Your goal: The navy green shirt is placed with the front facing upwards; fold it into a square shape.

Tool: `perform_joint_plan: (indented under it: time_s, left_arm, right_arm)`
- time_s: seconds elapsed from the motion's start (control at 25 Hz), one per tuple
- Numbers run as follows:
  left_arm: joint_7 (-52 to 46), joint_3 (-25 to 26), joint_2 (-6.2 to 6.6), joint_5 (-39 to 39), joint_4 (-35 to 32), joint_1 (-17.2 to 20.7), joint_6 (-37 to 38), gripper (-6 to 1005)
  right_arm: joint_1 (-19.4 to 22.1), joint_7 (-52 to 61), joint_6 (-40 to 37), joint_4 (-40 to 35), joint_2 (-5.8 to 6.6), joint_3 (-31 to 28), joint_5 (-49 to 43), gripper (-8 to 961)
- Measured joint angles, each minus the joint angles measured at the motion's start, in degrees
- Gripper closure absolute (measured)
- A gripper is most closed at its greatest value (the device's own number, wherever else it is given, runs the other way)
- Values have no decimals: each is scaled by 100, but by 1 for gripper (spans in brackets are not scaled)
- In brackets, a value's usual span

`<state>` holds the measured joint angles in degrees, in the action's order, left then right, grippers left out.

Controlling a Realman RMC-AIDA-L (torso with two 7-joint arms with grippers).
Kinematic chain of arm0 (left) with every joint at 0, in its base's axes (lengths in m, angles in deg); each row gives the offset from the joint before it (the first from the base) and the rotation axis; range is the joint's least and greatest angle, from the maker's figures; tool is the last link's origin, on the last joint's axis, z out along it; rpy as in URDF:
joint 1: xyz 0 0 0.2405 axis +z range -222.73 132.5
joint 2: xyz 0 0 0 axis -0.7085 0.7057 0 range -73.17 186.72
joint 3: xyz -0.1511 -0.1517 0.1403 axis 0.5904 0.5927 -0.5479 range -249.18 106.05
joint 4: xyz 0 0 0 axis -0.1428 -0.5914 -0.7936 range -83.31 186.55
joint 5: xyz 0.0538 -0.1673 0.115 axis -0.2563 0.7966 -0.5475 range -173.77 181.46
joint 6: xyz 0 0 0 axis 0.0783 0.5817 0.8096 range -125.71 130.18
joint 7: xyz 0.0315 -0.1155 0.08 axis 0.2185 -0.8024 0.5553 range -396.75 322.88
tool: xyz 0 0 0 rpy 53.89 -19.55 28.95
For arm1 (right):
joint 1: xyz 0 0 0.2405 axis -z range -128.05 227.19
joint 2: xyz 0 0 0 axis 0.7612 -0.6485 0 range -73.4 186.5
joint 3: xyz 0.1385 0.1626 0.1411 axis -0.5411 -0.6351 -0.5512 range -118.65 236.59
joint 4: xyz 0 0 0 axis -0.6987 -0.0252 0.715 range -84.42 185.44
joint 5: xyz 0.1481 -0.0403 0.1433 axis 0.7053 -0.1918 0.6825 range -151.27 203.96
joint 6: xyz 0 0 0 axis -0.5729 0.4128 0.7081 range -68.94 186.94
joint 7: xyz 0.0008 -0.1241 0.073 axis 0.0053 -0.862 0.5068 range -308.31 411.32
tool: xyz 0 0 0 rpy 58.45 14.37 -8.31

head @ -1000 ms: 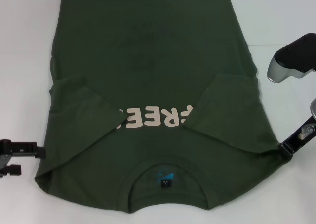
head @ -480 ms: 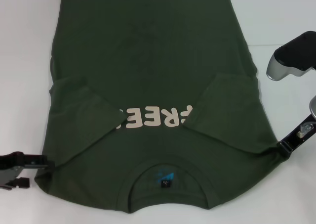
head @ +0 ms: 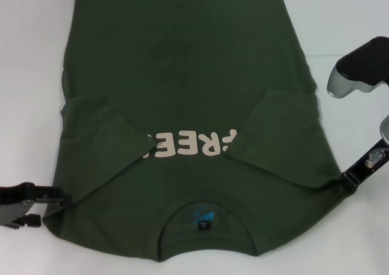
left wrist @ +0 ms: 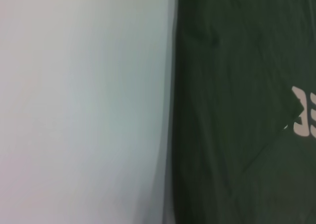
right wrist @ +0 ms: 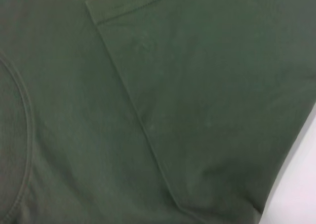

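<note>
A: Where does the dark olive-green short-sleeved cotton shirt (head: 182, 129) lie, and why is it arranged that way?

B: It lies flat on the pale white desk (head: 30, 74), front up, filling most of the head view. Both sleeves are already folded inward across the chest, so they partly cover the cream "FREE!" lettering (head: 191, 145). That leaves a narrower, roughly rectangular body, which by his reading sets it up for a lengthwise fold toward a square.

A: Which way does it point?

B: The collar with the small blue neck label (head: 203, 219) sits at the edge nearest the robot, and the hem lies at the far edge. The long axis runs from the robot straight away from it, and the lettering reads upside down from the head camera.

A: And the arms?

B: The left gripper (head: 61, 200) is low at the shirt's near left corner, by the shoulder, with its black fingers reaching the cloth edge. They are still open and have not closed on the fabric. The right gripper (head: 344, 181) is at the near right shoulder corner, where the cloth is drawn into a small point toward it; the fingers are closed on it in a pinch.

A: Why the two near corners?

B: In his judgement, holding both shoulders lets the collar end be carried toward the hem evenly.
</note>
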<state>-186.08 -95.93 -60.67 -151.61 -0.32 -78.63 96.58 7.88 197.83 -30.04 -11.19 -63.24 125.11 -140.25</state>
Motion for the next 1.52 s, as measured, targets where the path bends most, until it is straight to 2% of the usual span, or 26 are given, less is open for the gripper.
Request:
perform_joint_plan:
  time_s: [0.44,0.88,1.32,1.52]
  left_arm:
    - [-193,-322,-23,-151,27,3,-297,84]
    - [-138,-407,-40,-121,64,-8,-292,502]
    - [-59,-407,-42,-93,107,-14,-325,769]
    - [354,-339,-41,45,251,-15,-339,916]
  right_arm:
    - [20,-53,18,24,6,-10,206,918]
    - [39,-58,19,18,2,-23,216,919]
    - [53,-61,19,18,-8,-22,246,918]
    - [163,-177,19,-11,11,-154,518,918]
